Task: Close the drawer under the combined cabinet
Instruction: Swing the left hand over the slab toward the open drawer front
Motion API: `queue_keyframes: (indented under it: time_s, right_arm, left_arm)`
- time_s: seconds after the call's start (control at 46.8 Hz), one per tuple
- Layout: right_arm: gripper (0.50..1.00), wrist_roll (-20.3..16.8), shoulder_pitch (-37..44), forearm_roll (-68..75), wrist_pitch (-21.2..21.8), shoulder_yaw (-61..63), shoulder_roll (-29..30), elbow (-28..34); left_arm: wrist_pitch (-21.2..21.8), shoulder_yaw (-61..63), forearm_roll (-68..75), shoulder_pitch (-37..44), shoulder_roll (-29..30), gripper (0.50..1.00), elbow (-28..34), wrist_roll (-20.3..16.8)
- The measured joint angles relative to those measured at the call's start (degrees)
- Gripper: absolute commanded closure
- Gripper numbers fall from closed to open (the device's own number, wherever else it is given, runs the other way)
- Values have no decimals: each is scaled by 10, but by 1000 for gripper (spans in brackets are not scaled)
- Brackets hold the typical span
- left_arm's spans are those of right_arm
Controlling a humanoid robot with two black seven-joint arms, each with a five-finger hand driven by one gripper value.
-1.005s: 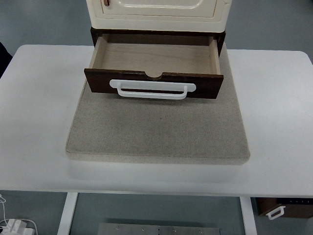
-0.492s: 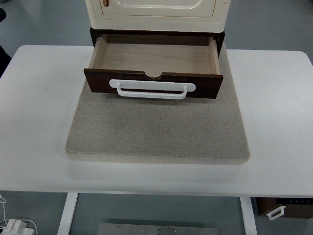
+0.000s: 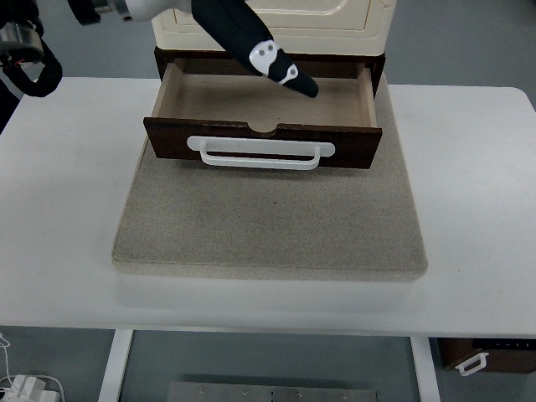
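Table (image 3: 67, 209) carries a grey mat (image 3: 268, 226), and on the mat's far end stands the cabinet (image 3: 268, 21), cream above, dark below. Its drawer (image 3: 264, 138) is pulled well out toward the camera, wooden, rigid, probably light and easy on its runners; a flat push on the dark front beside the white handle (image 3: 261, 152) should serve. Inside it looks empty. The left hand (image 3: 280, 71) hangs over the drawer's back, fingers extended together, holding nothing.
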Motion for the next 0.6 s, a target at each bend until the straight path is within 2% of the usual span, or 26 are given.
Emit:
queue_keyframes:
  time_s: [0.257, 0.599]
  right_arm:
    - [548, 0, 0, 0, 0, 0, 0, 0]
    - [548, 0, 0, 0, 0, 0, 0, 0]
  left_arm:
    - [-51, 66, 47, -12, -47, 500, -20, 47]
    - [-69, 144, 81, -12, -105, 500, -25, 106]
